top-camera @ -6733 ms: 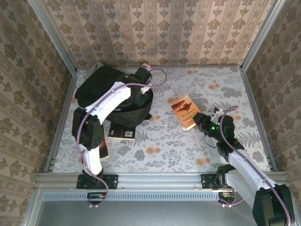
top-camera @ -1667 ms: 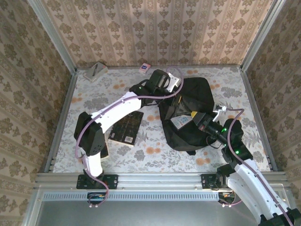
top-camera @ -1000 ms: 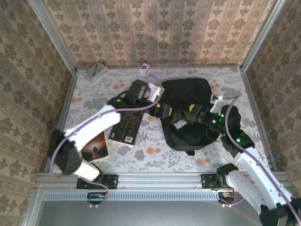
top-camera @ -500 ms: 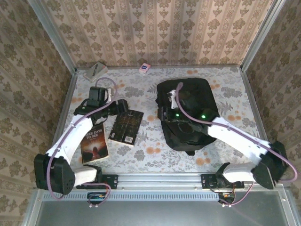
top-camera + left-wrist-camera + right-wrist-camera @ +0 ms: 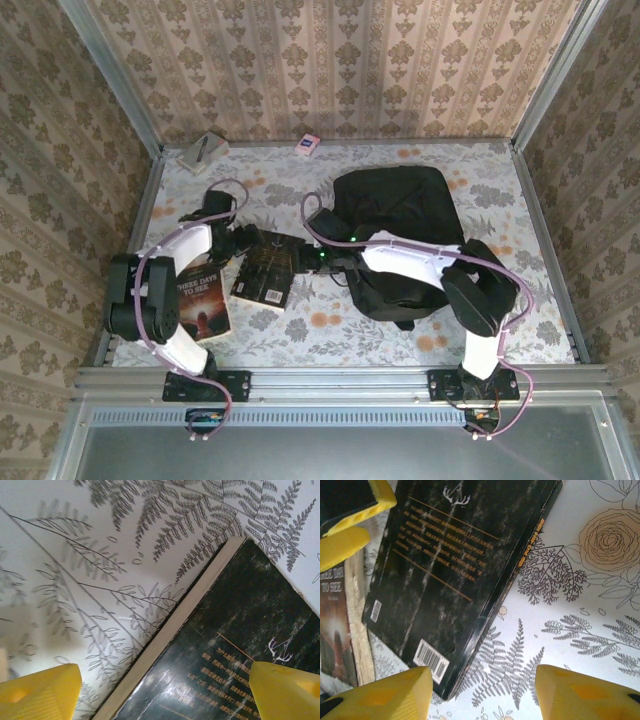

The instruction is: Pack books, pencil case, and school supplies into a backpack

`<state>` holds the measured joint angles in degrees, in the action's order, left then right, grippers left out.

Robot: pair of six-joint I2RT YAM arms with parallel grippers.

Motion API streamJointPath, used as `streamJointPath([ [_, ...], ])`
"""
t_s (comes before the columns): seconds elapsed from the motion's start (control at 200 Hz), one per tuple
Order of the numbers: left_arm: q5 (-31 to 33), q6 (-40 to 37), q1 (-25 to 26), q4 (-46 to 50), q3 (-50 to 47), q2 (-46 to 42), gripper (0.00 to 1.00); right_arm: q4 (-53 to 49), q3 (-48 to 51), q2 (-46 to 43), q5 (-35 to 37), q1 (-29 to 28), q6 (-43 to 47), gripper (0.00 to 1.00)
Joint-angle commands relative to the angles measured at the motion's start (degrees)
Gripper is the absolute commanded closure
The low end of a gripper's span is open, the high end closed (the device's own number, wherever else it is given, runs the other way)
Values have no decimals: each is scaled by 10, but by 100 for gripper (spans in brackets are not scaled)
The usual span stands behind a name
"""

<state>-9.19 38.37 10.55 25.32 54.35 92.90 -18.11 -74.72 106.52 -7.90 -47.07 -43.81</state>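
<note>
Spreading under the black book (image 5: 268, 272), a floral tablecloth (image 5: 480, 190) meets damask-papered walls (image 5: 340, 60).

The black book (image 5: 268, 272) has a glossy card cover, scuffed with pale streaks that catch the light (clearest from the right wrist). Its page edges are dull cream paper. The dark book (image 5: 200, 308) just left of it has a cover with a softer sheen. The backpack (image 5: 400, 230) is soft, matt black cloth, creased in places. The table cover (image 5: 330, 335) looks smooth and faintly shiny, printed with ferns. The right gripper (image 5: 482, 680) carries yellow pads (image 5: 580, 692) of matt plastic or rubber, slightly grainy. The rail (image 5: 340, 378) along the near edge is brushed grey metal. The walls (image 5: 330, 70) look like matt patterned paper.
</note>
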Motion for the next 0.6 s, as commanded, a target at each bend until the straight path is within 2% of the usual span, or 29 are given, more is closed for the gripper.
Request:
streamJointPath([
  [0.0,-35,33,5,-31,-24,3,12,-36,-33,35,16,4,-17,40],
  [0.16,-77,48,9,-57,-46,2,12,-27,-41,65,4,20,-35,39],
  [0.28,-132,79,12,-97,-79,-3,13,-23,-45,88,-25,38,-48,39],
  [0.595,-182,120,40,-140,-137,-49,14,-19,-78,128,-74,57,-36,39],
])
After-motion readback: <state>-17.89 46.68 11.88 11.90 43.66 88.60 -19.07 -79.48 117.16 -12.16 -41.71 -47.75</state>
